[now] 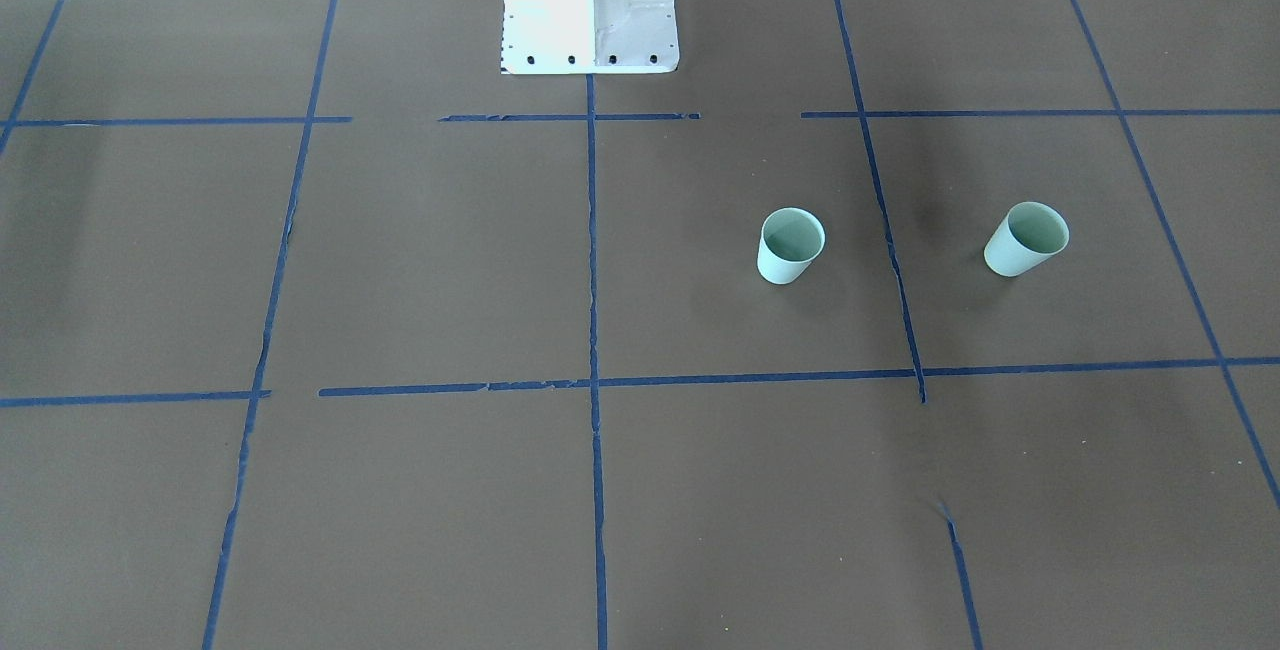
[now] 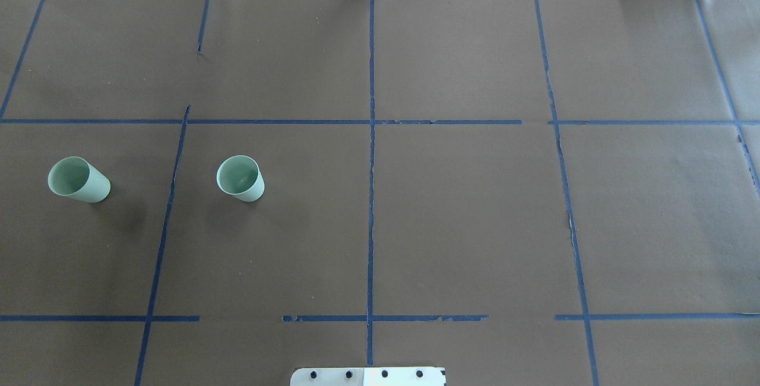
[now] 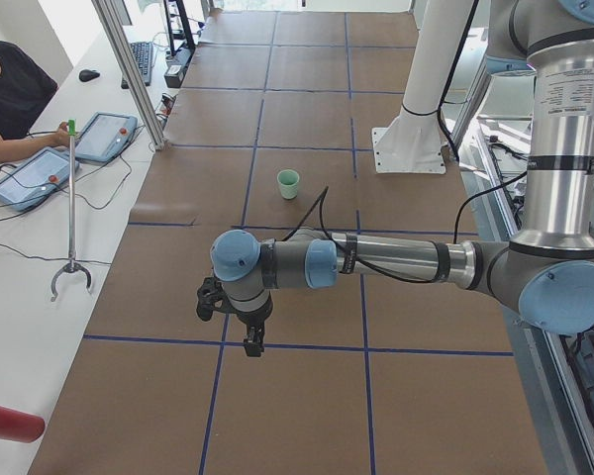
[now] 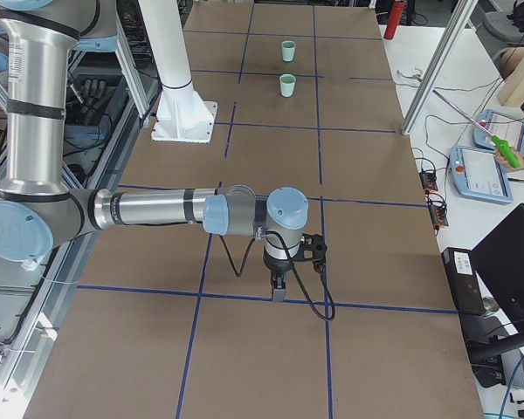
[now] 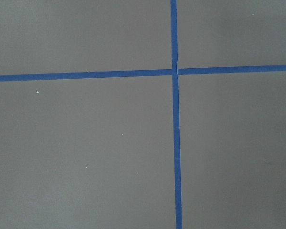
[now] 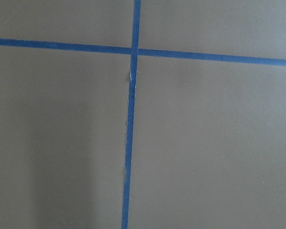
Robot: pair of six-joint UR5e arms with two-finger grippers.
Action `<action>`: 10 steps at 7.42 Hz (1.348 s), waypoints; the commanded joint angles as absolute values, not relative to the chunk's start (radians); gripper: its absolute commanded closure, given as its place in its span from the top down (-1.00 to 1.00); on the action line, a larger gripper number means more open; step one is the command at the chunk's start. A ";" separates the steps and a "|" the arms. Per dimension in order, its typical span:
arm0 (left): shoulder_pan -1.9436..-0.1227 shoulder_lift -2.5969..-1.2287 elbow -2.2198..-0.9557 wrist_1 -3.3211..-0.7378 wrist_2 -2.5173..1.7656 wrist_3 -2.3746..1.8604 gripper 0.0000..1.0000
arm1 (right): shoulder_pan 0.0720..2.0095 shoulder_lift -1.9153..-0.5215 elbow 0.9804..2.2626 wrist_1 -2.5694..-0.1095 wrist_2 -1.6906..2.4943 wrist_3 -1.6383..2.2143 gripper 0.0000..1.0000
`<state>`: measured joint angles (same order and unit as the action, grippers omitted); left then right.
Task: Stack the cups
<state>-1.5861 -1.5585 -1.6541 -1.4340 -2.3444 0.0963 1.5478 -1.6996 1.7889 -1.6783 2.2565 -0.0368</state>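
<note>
Two pale mint-green cups stand upright and apart on the brown table on the robot's left side. The outer cup (image 2: 78, 179) (image 1: 1026, 239) (image 4: 287, 51) is about midway between the centre line and the table's left end. The inner cup (image 2: 240, 178) (image 1: 790, 246) (image 4: 286, 85) (image 3: 289, 183) is nearer the centre line. My left gripper (image 3: 252, 341) hangs above the table, seen only in the exterior left view, where its arm hides the outer cup. My right gripper (image 4: 278, 288) hangs over the far right side, away from both cups. I cannot tell if either is open or shut. Both wrist views show only bare table.
Blue tape lines (image 2: 371, 154) divide the brown paper into a grid. The white robot base (image 1: 590, 10) stands at the table's robot-side edge. An operator (image 3: 10, 94) sits at a side bench with tablets (image 3: 107, 134) and a grabber tool (image 3: 71, 198).
</note>
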 commanded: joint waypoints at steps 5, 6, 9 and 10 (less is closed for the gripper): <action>-1.583 -1.632 -1.692 -1.437 -2.342 0.084 1.00 | 1.548 -1.700 1.789 -1.680 2.256 -0.037 1.00; -1.575 -1.638 -1.734 -1.440 -2.338 0.084 1.00 | 1.548 -1.700 1.789 -1.678 2.256 -0.037 1.00; -1.433 -1.680 -1.843 -1.445 -2.332 -0.268 1.00 | 1.548 -1.700 1.789 -1.680 2.256 -0.037 1.00; -1.404 -1.654 -1.859 -1.454 -2.335 -0.328 1.00 | 1.548 -1.700 1.789 -1.680 2.256 -0.035 1.00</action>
